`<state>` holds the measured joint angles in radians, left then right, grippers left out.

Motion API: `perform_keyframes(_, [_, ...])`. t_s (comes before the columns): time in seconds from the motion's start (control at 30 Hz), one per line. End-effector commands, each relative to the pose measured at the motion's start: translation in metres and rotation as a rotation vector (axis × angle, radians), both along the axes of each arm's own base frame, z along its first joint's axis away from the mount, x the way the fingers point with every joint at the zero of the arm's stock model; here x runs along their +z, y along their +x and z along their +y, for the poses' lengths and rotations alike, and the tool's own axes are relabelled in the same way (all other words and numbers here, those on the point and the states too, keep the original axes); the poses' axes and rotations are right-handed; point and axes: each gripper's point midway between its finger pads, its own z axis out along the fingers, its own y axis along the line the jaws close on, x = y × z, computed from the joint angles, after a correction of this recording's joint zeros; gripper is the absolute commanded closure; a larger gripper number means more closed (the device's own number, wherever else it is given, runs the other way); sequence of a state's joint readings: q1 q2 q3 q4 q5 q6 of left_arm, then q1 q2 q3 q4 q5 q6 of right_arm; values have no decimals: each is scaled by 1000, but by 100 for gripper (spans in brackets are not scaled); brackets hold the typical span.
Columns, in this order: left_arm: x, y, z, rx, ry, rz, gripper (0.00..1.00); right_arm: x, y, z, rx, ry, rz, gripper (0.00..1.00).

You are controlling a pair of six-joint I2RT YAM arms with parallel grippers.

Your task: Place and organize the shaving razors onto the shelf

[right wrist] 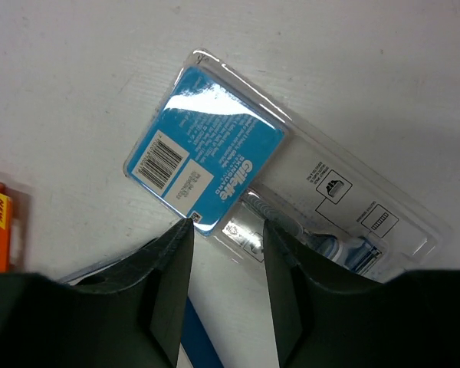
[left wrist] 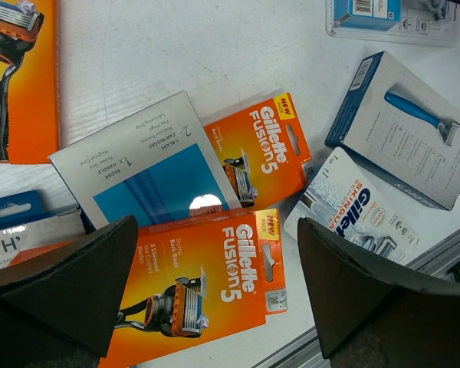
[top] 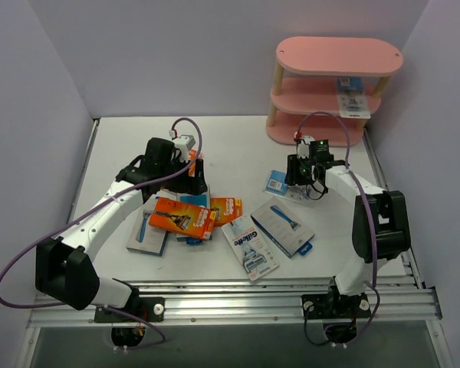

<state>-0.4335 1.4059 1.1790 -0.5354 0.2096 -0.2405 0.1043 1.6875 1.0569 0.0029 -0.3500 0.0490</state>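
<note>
Blister card lies back-up on the tabletop, its near edge at the tips of the half-spread right jaws, unpinched. Left jaws gape wide above orange Fusion5 packs. Pink shelf stands farther back.

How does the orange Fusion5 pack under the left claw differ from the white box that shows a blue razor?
The orange Fusion5 pack is bright orange; the white box is white with a dark blue side. The pack pictures a razor head, the box a whole blue-handled razor. The pack overlaps another pack. Both lie flat, face up.
</note>
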Motion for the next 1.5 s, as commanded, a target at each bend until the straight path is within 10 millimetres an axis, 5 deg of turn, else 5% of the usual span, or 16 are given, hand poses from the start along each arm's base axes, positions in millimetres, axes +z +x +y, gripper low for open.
perform_keyframes(0.0, [20, 8, -6, -17, -17, -55, 6, 7, 10, -8, 66, -173, -42, 63])
perform_keyframes(0.37, [19, 8, -6, -20, -18, -52, 6, -33, 5, -22, 92, -304, 69, 70])
perform_keyframes(1.03, [16, 8, -8, -22, -21, -37, 6, -58, -4, -4, 174, -299, 144, 63])
perform_keyframes(1.23, [15, 9, -7, -21, -15, -37, 6, -68, 1, 1, 167, -287, 158, 72])
perform_keyframes(1.47, [13, 10, -6, -15, -4, -36, 6, -67, 8, 30, 237, -253, 153, 93])
